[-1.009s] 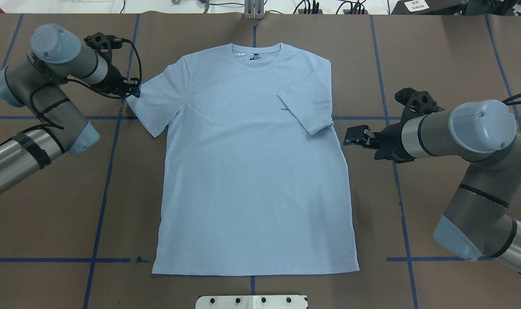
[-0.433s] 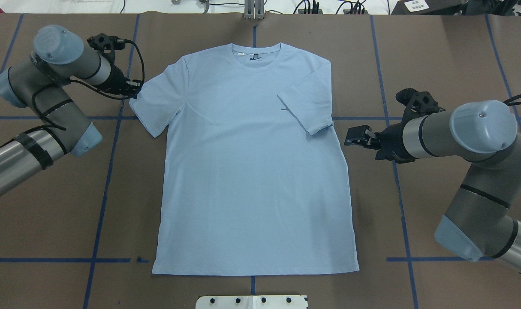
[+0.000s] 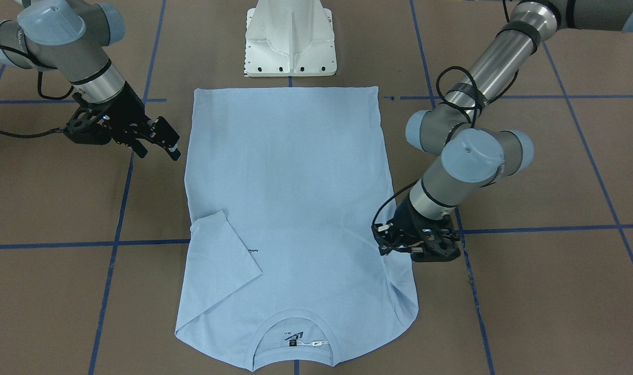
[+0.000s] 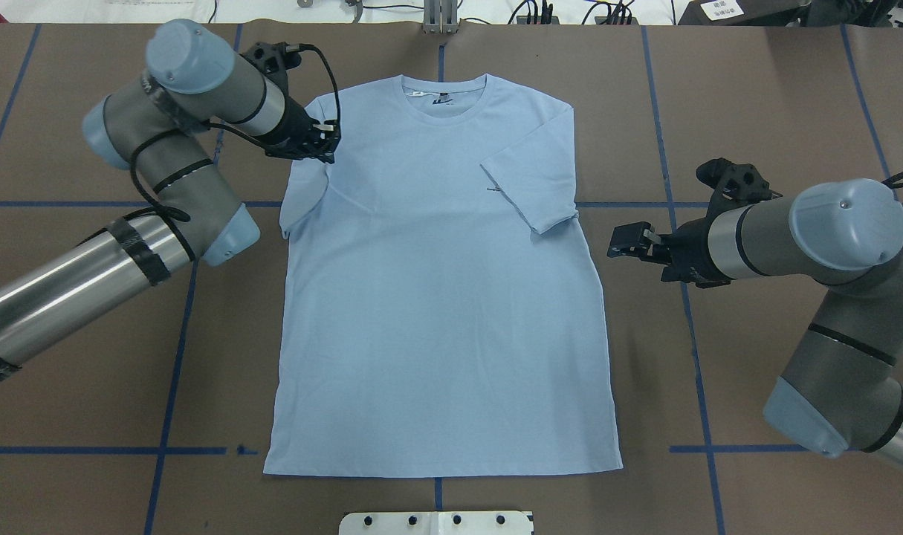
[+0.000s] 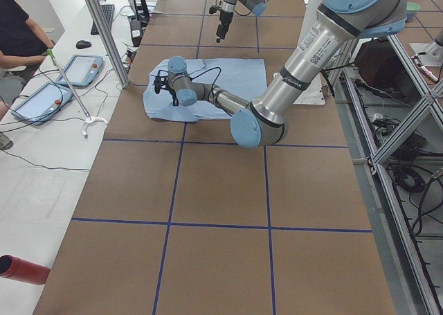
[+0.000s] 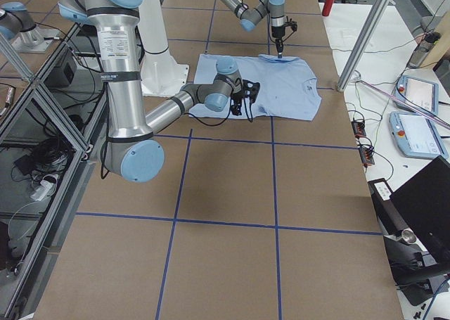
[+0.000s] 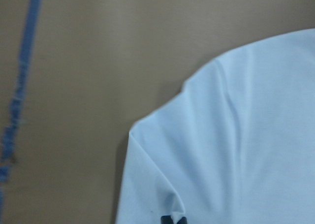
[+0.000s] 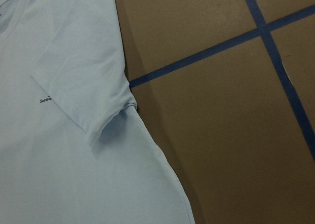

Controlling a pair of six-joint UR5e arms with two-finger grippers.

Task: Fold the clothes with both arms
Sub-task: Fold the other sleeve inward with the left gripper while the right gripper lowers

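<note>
the light blue t-shirt (image 4: 444,312) lies flat on the brown counter (image 4: 756,96), dead centre of the overhead view, collar (image 4: 444,95) toward the top edge and hem toward the bottom. on the right side of that frame the folded sleeve (image 4: 529,186) is turned inward over the chest.

at the shirt's upper left, the left pincer (image 4: 323,146) sits right on the cloth by the shoulder. the gathered sleeve (image 4: 302,197) below it is drawn in against the body rather than spread out. the left wrist view confirms it: dark fingertips (image 7: 172,219) at the bottom edge, closed together with a small pinch of blue cloth. the left one is gripping the sleeve.

the right pincer (image 4: 622,241) is off the cloth, over bare counter just beside the shirt's right edge, a little below the folded sleeve and pointing toward it. in the front-facing view its two fingers stand apart, so it is open. its wrist view shows the folded sleeve at the left and a blue tape line (image 8: 206,54) crossing the counter.
</note>
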